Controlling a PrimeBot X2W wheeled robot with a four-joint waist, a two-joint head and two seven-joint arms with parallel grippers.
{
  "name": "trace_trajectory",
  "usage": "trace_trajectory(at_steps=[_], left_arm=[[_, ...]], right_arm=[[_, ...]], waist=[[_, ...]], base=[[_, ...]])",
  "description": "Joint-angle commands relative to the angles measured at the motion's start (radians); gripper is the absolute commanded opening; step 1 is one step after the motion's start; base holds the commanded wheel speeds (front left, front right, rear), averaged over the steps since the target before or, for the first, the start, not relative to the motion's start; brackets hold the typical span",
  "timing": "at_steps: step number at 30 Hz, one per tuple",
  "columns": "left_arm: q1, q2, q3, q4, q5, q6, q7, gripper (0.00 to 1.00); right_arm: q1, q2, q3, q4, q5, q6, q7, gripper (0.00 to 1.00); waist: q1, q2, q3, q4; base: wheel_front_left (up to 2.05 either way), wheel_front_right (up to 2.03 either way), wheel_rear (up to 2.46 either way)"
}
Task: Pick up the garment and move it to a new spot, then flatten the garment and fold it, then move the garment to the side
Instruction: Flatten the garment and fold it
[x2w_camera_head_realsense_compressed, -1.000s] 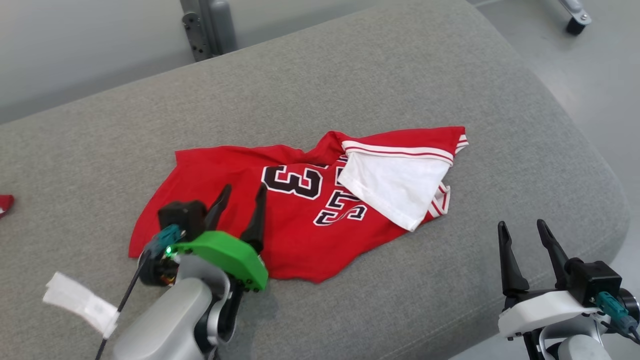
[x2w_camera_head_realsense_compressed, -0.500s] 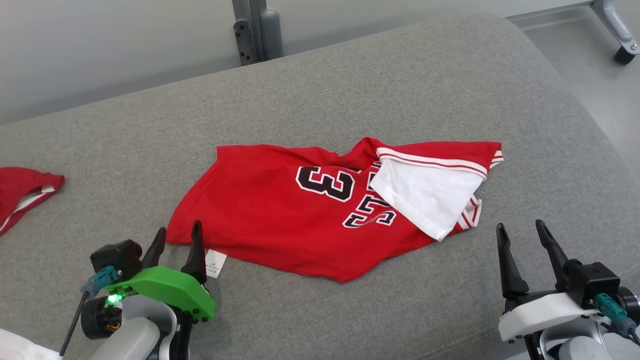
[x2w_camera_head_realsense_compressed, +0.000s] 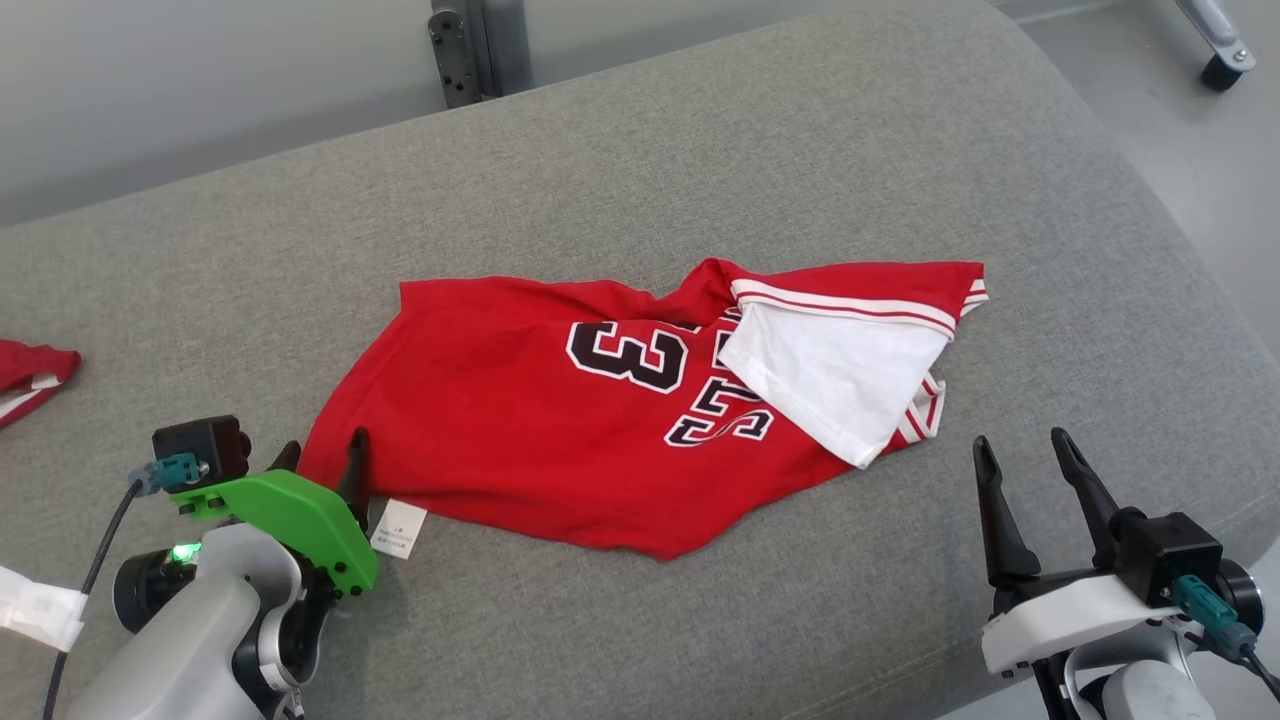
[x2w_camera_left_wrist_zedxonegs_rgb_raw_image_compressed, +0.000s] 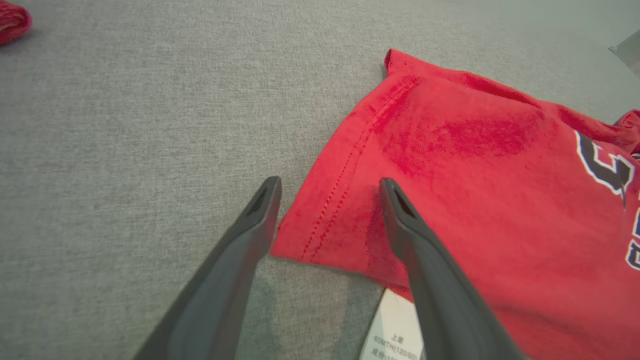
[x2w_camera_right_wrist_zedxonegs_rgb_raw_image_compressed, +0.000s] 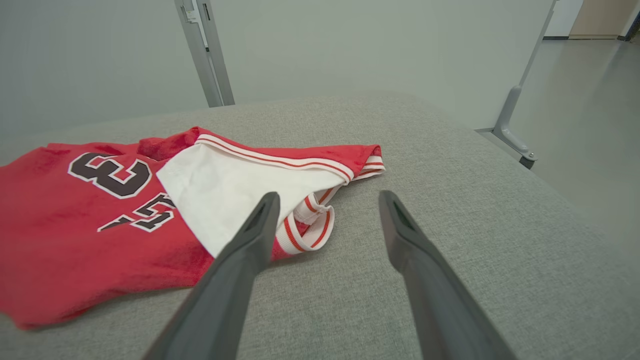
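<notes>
The left pincer (x2w_camera_left_wrist_zedxonegs_rgb_raw_image_compressed: 330, 185) stands open, holding nothing, right at the near corner of the red garment (x2w_camera_head_realsense_compressed: 520, 440). In the left wrist view that corner of the hem lies between its two fingers: one finger is over bare grey fabric just outside the stitched edge, the other over the red cloth. Whether the tips touch the cloth I cannot tell. A white care label (x2w_camera_left_wrist_zedxonegs_rgb_raw_image_compressed: 395, 335) sticks out from under the garment's edge just beside the finger on the cloth side, close to the base of the pincer.

The garment lies spread but rumpled on a grey padded surface (x2w_camera_head_realsense_compressed: 760, 150), stretching away from the left pincer toward the right pincer (x2w_camera_head_realsense_compressed: 1020, 442). Black numerals (x2w_camera_head_realsense_compressed: 630, 355) with white outlines face up on it. At its far end, nearest the right pincer, a part is turned over to show a white inside (x2w_camera_head_realsense_compressed: 830, 375) edged with red and white striped trim.

The right pincer is open too and empty, fingers pointing up over the padded surface, apart from the garment; the striped trim lies ahead of its fingertips and to their left in the right wrist view.

A second piece of red cloth (x2w_camera_head_realsense_compressed: 25, 375) lies well apart from the left pincer, out on its left
</notes>
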Motion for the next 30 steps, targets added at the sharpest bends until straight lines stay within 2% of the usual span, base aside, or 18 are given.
trace_trajectory(at_steps=[1, 3, 4, 5, 7, 11, 16, 19, 24, 30], left_arm=[[-0.017, -0.001, -0.003, 0.017, -0.007, -0.017, 0.020, 1.00], [-0.026, -0.007, 0.002, 0.039, -0.029, -0.040, 0.041, 1.00], [-0.032, -0.008, 0.002, 0.049, -0.036, -0.052, 0.048, 0.43], [-0.035, -0.010, 0.001, 0.056, -0.041, -0.063, 0.053, 0.00], [-0.037, -0.016, -0.005, 0.063, -0.050, -0.092, 0.061, 0.00], [-0.047, -0.020, -0.001, 0.026, -0.036, -0.119, 0.031, 0.00], [0.006, -0.009, 0.009, -0.145, -0.016, -0.091, -0.037, 0.00], [0.052, 0.005, 0.006, -0.324, -0.002, -0.049, -0.058, 0.00], [0.159, 0.031, -0.015, -0.632, 0.018, 0.058, -0.062, 0.00], [0.263, 0.058, -0.045, -0.883, 0.050, 0.180, -0.067, 0.00]], right_arm=[[-0.009, 0.001, -0.001, 0.002, 0.004, 0.000, -0.003, 1.00], [-0.013, 0.002, -0.001, 0.003, 0.005, 0.000, -0.003, 1.00], [-0.014, 0.003, -0.001, 0.004, 0.006, 0.000, -0.003, 1.00], [-0.015, 0.003, -0.002, 0.004, 0.006, 0.000, -0.003, 1.00], [-0.016, 0.005, -0.002, 0.006, 0.006, 0.000, -0.003, 1.00], [-0.004, 0.009, -0.010, 0.006, 0.001, 0.000, -0.003, 1.00], [0.027, 0.011, -0.017, 0.009, 0.000, 0.000, -0.003, 1.00], [0.041, 0.012, -0.018, 0.011, -0.002, 0.000, -0.003, 1.00], [0.052, 0.012, -0.011, 0.008, -0.005, 0.000, -0.003, 1.00], [0.053, 0.006, 0.000, 0.011, -0.003, 0.000, -0.003, 1.00]], waist=[[0.0000, 0.0000, 0.010, -0.009], [0.0000, 0.0000, 0.015, -0.012], [0.0000, 0.0000, 0.016, -0.013], [0.0000, 0.0000, 0.018, -0.014], [0.0000, 0.0000, 0.019, -0.015], [0.0000, 0.0000, 0.010, -0.004], [0.0000, 0.0000, -0.013, 0.040], [0.0000, 0.0000, -0.027, 0.082], [0.0000, 0.0000, -0.045, 0.155], [0.0000, 0.0000, -0.053, 0.230]], base=[[0.00, 0.00, 0.00], [0.00, 0.00, 0.00], [0.00, 0.00, 0.00], [0.00, 0.00, 0.00], [0.00, 0.00, 0.00], [0.00, 0.00, 0.00], [0.00, 0.00, 0.00], [0.00, 0.00, 0.00], [0.00, 0.00, 0.00], [0.00, 0.00, 0.00]])
